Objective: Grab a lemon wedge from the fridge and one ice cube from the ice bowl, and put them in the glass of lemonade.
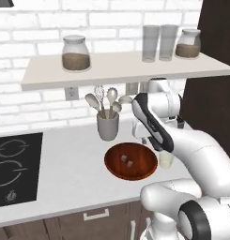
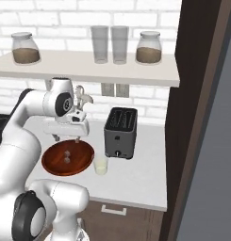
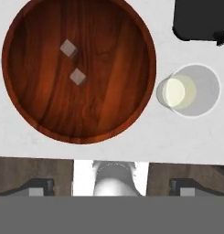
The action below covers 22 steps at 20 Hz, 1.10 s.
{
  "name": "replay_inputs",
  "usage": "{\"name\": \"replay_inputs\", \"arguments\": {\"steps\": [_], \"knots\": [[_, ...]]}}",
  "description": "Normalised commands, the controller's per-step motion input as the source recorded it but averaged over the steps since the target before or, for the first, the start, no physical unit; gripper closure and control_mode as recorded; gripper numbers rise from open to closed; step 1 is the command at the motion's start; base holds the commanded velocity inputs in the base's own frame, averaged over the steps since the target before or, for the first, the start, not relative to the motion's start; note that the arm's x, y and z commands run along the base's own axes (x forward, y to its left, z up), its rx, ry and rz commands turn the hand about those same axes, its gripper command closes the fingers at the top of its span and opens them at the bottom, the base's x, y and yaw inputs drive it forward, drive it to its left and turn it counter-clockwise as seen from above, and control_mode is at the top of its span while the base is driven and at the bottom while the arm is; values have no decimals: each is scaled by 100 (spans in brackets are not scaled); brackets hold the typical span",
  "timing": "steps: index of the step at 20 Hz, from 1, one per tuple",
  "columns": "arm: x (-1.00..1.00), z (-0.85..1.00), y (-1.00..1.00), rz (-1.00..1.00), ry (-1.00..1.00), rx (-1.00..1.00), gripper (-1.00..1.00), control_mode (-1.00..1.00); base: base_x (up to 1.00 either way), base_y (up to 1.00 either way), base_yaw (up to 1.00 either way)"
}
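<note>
Evenly and brightly lit, soft and diffuse, no single lamp to pick out. Faint shading under the shelf point(image 1: 126, 70) along the brick wall point(image 1: 36, 98). Soft dark patch beneath the toaster point(image 2: 120, 133) on the white counter point(image 2: 136, 174). Small smudged shadows beside the two ice cubes point(image 3: 72, 61) inside the ice bowl point(image 3: 113, 68), wood grain glowing warmer toward the middle. Pale halo through the glass of lemonade point(image 3: 189, 90), slightly washed out. Somewhat soft and low in detail throughout, edges jagged on the arm. No glare, no edge distortion visible.
</note>
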Motion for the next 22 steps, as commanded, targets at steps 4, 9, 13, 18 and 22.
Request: {"name": "replay_inputs", "arguments": {"steps": [4,9,13,18,22], "knots": [[22,-74,1,-2,-33,21,-100,-100,0,0,0],[35,-51,5,0,-15,10,-100,-100,0,0,0],[43,-3,38,1,6,-6,-100,-100,0,0,0],[64,0,0,5,26,-18,-100,-100,0,0,0],[30,-4,0,6,13,-9,-100,-100,0,0,0]]}}
